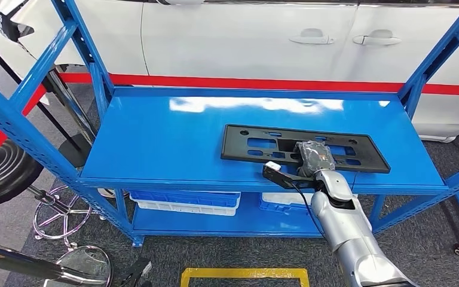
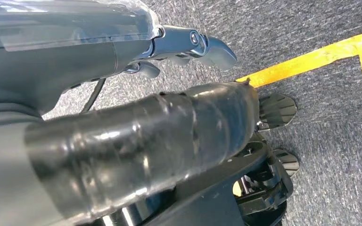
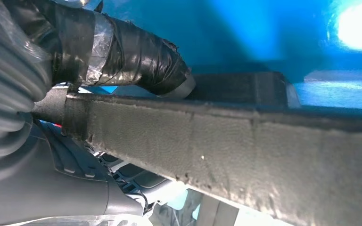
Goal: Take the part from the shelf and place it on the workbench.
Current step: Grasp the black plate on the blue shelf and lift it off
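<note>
Now right hand (image 1: pixel 314 158) around part (image 1: pixel 257 143)

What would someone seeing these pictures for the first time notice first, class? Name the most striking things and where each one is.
The bright blue shelf fills the middle of the head view, with a white car behind a red barrier belt right behind it. On the shelf's top level lies a flat black part, and the robot's right hand grips its near edge. On the lower level sit blue and white trays.
</note>
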Robot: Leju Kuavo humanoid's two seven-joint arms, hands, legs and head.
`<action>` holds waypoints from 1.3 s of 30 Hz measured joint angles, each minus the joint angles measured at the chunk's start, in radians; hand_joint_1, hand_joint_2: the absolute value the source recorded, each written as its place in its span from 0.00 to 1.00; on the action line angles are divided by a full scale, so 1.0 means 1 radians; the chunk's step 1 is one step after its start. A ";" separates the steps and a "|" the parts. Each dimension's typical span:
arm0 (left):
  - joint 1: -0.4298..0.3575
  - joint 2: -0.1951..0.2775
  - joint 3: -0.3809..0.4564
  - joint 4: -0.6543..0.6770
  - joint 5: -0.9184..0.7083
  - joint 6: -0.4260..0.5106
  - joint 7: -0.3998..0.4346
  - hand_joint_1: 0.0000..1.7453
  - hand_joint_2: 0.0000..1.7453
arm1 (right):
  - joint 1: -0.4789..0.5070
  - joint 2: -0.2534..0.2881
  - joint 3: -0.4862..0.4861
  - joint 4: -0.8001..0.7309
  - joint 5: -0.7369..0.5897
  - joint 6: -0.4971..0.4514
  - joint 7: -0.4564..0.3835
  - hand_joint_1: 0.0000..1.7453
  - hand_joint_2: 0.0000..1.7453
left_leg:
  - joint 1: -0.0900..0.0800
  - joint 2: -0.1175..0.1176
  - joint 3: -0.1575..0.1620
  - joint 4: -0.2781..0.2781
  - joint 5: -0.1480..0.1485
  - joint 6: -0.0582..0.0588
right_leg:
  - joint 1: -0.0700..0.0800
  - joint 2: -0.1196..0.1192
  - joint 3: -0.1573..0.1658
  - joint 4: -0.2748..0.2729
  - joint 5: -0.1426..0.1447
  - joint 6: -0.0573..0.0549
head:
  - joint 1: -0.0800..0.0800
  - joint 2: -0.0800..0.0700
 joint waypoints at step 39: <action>0.046 0.012 0.000 0.028 -0.045 0.006 -0.032 0.00 1.00 | 0.209 -0.106 0.097 -0.821 -0.319 0.111 -0.141 1.00 1.00 | 0.021 0.002 0.014 -0.018 0.005 0.009 | -0.040 -0.010 -0.056 0.119 -0.034 0.063 | 0.000 0.000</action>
